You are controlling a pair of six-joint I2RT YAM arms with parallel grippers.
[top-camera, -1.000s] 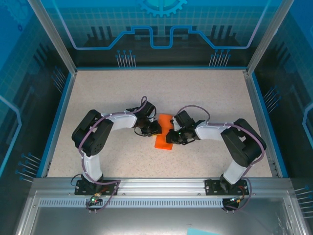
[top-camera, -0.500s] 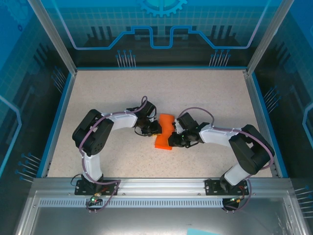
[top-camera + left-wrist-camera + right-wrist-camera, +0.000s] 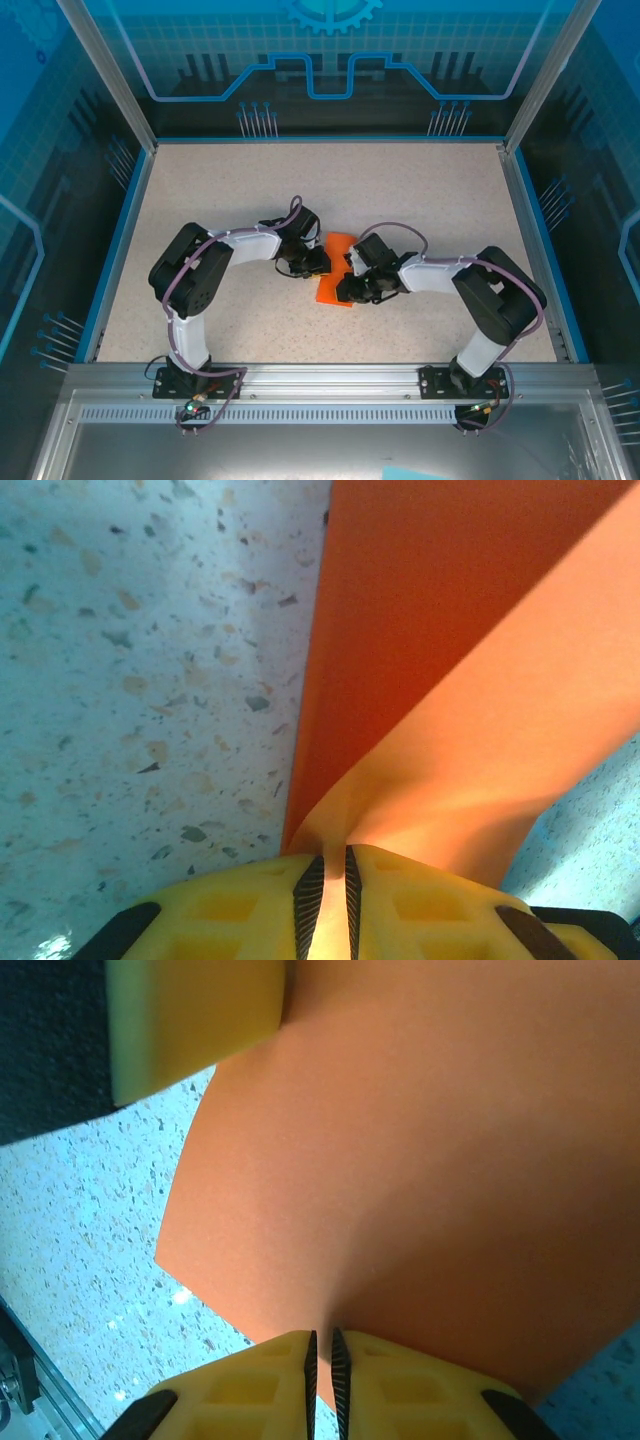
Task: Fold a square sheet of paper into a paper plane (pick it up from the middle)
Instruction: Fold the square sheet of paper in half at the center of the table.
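1. Top external view: the paper plane (image 3: 335, 293) lies near the middle of the speckled counter (image 3: 420, 190), a narrow bright orange strip whose long axis runs roughly away from the arm bases.
2. The left arm reaches in from the left and the right arm from the right. Their wrists meet over the strip's middle, so orange shows at the far end and the near end.
3. Left wrist view: the left fingers (image 3: 250, 905) are clenched on an edge of the paper, and a thin orange sliver is squeezed between the 2 yellow pads.
4. From that pinch the sheet fans out in 2 tones: a darker orange panel beside the counter, and a paler layer over it, meeting along a straight slanting line.
5. Right wrist view: the right fingers (image 3: 250, 1385) press and slide on top of the paper, pads almost touching, and the smooth orange surface is shadowed near the fingertips.
6. A yellow pad of the left arm sits at that view's upper left, against the paper's edge.
7. No pointed nose or wings can be made out.
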